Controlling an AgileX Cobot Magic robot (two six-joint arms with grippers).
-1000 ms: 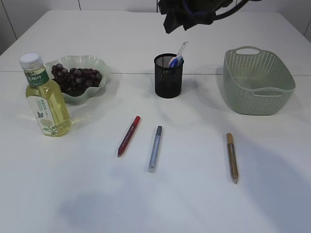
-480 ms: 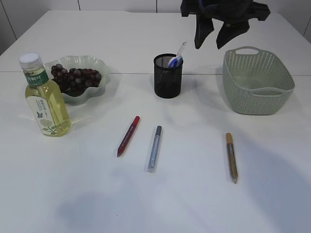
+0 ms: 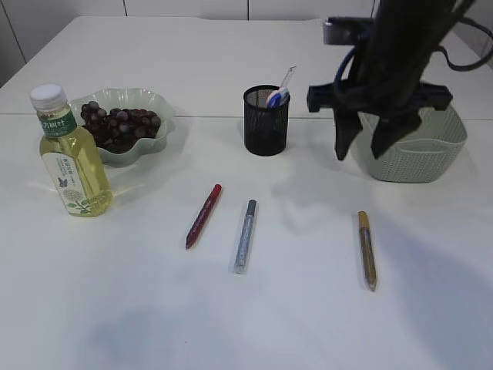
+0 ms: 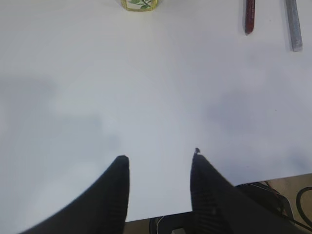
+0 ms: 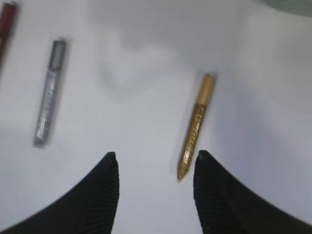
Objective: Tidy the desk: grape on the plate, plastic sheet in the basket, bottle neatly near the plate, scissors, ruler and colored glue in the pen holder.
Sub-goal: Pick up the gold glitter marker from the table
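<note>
Nearest me, the left gripper (image 4: 158, 163) hangs over bare table (image 4: 97, 97) by the front edge, jaws parted and empty. Beyond it the three colored glue pens lie well apart in a loose row: gold glue pen (image 3: 367, 250) on the right, silver glue pen (image 3: 246, 235) in the middle, red glue pen (image 3: 203, 215) left of that; none has shifted across the frames. What has changed is the right arm: a second ago it was high at the top edge above the pen holder (image 3: 266, 121), half a second ago further right and lower, and now the right gripper (image 3: 365, 150) has dropped in front of the basket (image 3: 451, 127), jaws open and holding nothing. In the right wrist view the gold pen sits just ahead of the fingertips (image 5: 109, 158), slightly toward the right one. I judge this as the approach for picking the gold pen, with more descent and forward travel needed. Farther back, the bottle (image 3: 70, 156) stands upright touching the plate (image 3: 158, 100), the grapes (image 3: 122, 122) already on it. The holder shows scissors handles and a clear ruler. I cannot see whether the plastic sheet is inside the basket.
</note>
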